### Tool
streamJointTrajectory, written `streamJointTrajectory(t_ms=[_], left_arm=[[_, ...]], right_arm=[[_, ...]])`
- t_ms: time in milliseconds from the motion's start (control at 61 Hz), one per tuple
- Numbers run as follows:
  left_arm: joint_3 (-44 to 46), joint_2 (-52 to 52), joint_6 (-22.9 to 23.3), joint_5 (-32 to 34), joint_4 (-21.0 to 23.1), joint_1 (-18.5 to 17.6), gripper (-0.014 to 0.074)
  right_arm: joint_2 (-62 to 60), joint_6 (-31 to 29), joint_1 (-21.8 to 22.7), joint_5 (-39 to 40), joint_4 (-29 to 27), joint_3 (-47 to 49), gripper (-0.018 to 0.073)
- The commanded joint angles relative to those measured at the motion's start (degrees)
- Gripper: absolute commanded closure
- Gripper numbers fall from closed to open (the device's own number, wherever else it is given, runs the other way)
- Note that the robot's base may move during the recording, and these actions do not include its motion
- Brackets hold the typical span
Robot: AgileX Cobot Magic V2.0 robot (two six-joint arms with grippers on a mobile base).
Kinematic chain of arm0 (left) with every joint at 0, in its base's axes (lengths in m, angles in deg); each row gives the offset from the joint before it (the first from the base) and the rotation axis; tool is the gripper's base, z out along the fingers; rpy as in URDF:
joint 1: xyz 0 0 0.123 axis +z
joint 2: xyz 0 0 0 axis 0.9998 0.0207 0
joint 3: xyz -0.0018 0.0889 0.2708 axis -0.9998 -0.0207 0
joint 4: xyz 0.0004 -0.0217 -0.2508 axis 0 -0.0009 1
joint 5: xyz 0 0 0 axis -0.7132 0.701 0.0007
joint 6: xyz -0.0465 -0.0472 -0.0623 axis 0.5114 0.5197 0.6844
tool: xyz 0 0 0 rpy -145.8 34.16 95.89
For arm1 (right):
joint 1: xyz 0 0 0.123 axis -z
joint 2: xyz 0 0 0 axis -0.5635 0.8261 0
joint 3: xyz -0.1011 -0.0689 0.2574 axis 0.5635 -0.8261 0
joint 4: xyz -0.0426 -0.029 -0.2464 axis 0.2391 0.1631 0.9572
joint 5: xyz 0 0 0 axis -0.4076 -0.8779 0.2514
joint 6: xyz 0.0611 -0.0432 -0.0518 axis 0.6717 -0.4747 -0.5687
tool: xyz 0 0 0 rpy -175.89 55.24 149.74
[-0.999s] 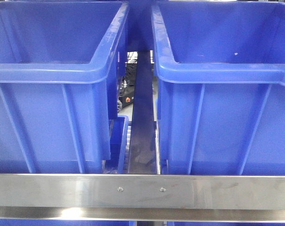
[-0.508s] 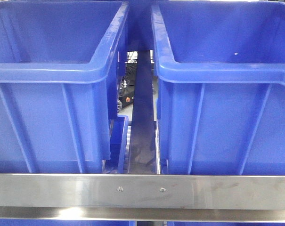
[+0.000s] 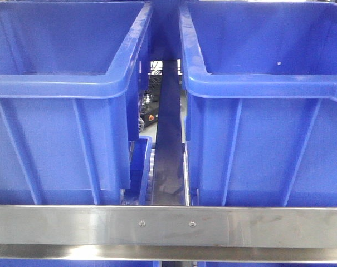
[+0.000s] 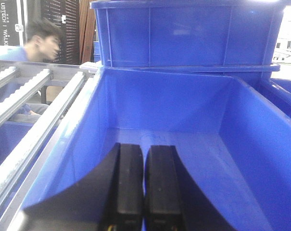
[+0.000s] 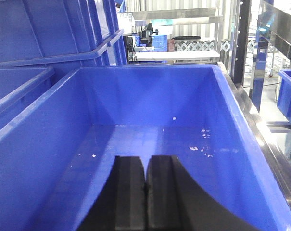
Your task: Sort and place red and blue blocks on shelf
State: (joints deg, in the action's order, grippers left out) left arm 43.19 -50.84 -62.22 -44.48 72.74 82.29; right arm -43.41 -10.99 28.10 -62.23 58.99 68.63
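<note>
No red or blue block shows in any view. The shelf's brushed-steel front rail (image 3: 168, 225) with its two small screws runs across the bottom of the front view, and its roller tracks (image 4: 34, 103) show at the left of the left wrist view. My left gripper (image 4: 144, 166) hangs shut over the inside of a large blue bin (image 4: 193, 159), with nothing between its black fingers (image 4: 128, 183). My right gripper (image 5: 145, 178) is likewise shut and empty above the floor of another blue bin (image 5: 150, 130). Neither gripper appears in the front view.
Two large blue bins (image 3: 62, 83) (image 3: 268, 83) stand side by side on the shelf with a narrow gap (image 3: 168, 144) between them. Another blue bin (image 4: 188, 33) is stacked behind the left one. A person (image 4: 37, 41) is at the far left. White specks (image 5: 200, 144) dot the right bin's floor.
</note>
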Motion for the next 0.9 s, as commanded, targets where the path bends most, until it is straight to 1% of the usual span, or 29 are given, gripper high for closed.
streamJointTrajectory(t_ms=[0, 49, 131, 197, 278, 393, 541, 590, 786, 885], left_arm=[[1.72, 0.35, -0.22, 3.95, 0.12, 0.00, 0.0472], [1.72, 0.35, -0.22, 3.95, 0.12, 0.00, 0.0472], [1.72, 0.35, -0.22, 3.95, 0.12, 0.00, 0.0472], [1.72, 0.35, -0.22, 3.95, 0.12, 0.00, 0.0472], [1.72, 0.35, -0.22, 3.95, 0.12, 0.00, 0.0472], [1.72, 0.35, -0.22, 3.95, 0.12, 0.00, 0.0472], [1.72, 0.35, -0.22, 3.95, 0.12, 0.00, 0.0472], [1.72, 0.35, -0.22, 3.95, 0.12, 0.00, 0.0472], [1.72, 0.35, -0.22, 3.95, 0.12, 0.00, 0.0472], [1.72, 0.35, -0.22, 3.95, 0.12, 0.00, 0.0472]], right_arm=[[0.48, -0.35, 0.29, 5.76, -0.16, 0.96, 0.0503], [0.48, -0.35, 0.29, 6.83, -0.16, 0.31, 0.0503], [0.17, -0.35, 0.63, 11.59, -0.16, -1.89, 0.0503], [-0.64, -0.35, 1.73, 14.48, -0.29, -4.23, 0.0503], [-1.97, -0.35, 3.65, 13.88, -0.55, -6.95, 0.0503], [-4.07, -0.35, 5.09, 13.95, -0.55, -10.26, 0.0503], [-7.18, -0.35, 5.15, 13.92, -0.49, -14.26, 0.0503], [-8.86, -0.35, 5.15, 10.74, -0.02, -14.07, 0.0503], [-15.41, -0.35, 5.15, 9.47, 0.32, -14.07, 0.0503], [-14.94, -0.35, 5.15, 8.51, 0.32, -14.12, 0.0503]])
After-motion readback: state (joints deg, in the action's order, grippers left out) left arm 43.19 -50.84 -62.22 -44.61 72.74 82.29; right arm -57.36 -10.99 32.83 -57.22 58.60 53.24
